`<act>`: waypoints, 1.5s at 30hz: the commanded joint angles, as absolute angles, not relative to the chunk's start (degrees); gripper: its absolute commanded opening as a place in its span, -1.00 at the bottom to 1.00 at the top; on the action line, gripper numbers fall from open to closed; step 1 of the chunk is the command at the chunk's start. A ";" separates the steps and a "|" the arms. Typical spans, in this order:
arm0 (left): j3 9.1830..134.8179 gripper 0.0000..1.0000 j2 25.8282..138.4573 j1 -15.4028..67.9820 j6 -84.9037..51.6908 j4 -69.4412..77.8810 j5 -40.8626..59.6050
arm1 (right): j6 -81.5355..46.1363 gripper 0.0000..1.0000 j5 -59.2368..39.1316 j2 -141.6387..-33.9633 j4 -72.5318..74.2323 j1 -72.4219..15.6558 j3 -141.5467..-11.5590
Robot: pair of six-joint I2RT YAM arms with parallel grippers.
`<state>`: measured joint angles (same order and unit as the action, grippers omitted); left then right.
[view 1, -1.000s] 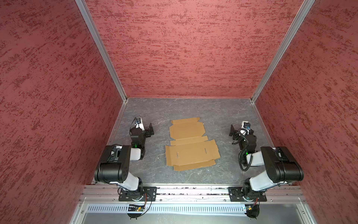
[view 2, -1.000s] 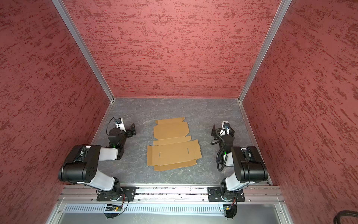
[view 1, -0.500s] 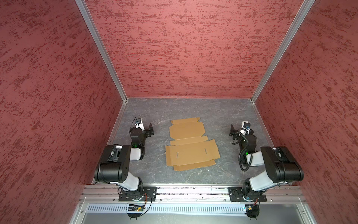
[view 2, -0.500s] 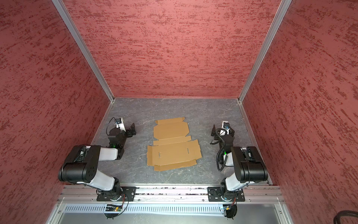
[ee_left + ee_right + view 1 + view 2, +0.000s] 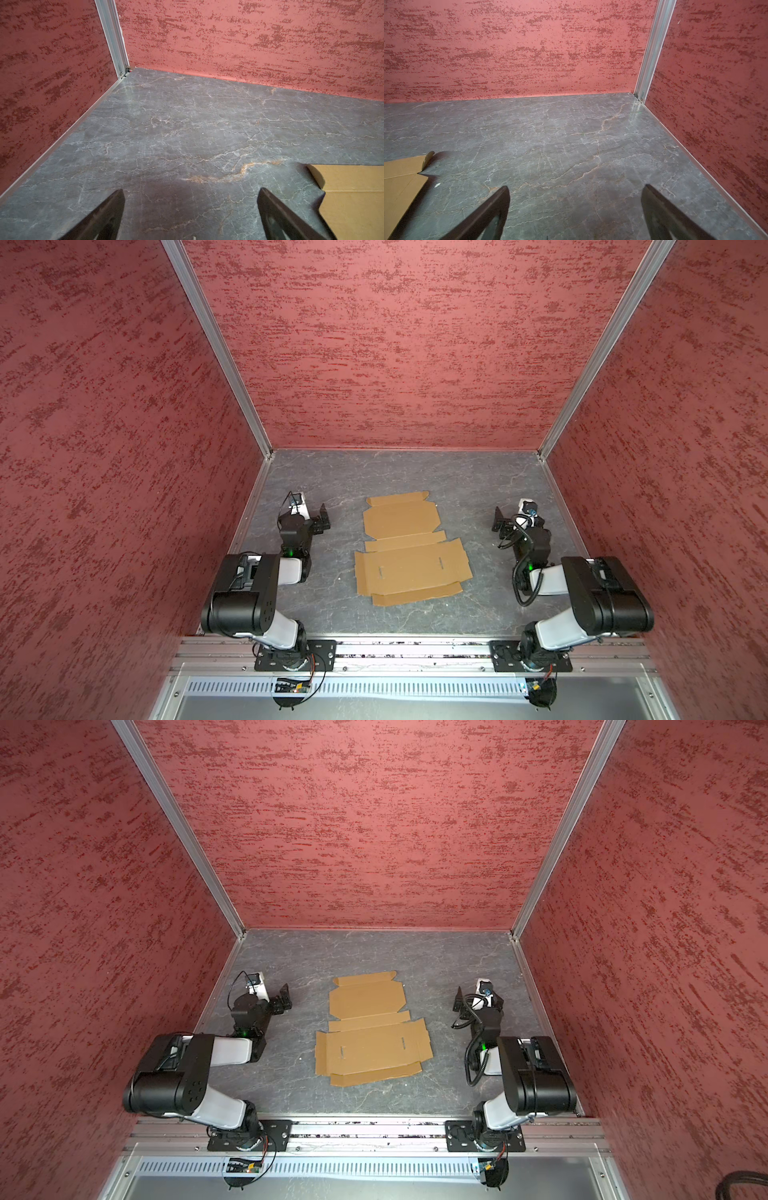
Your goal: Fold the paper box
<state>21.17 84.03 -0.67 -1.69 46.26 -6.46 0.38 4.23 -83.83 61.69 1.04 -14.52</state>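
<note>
While the paper box (image 5: 409,556) lies flat, red walls (image 5: 395,344) ring it.

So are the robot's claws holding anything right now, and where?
Nothing is held. The left gripper and right gripper are both open and empty, apart from the flat box lying between them.

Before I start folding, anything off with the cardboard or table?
Nothing damaged. The paper box lies flat and unfolded, turned slightly off-square to the table. One far corner tab seems to curl up a little, and a tiny white speck lies beside it.
</note>
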 commanded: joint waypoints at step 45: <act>86.03 -0.59 108.57 27.40 -14.30 -32.59 3.50 | -47.00 -1.00 -4.25 -77.57 -16.58 -44.00 -45.19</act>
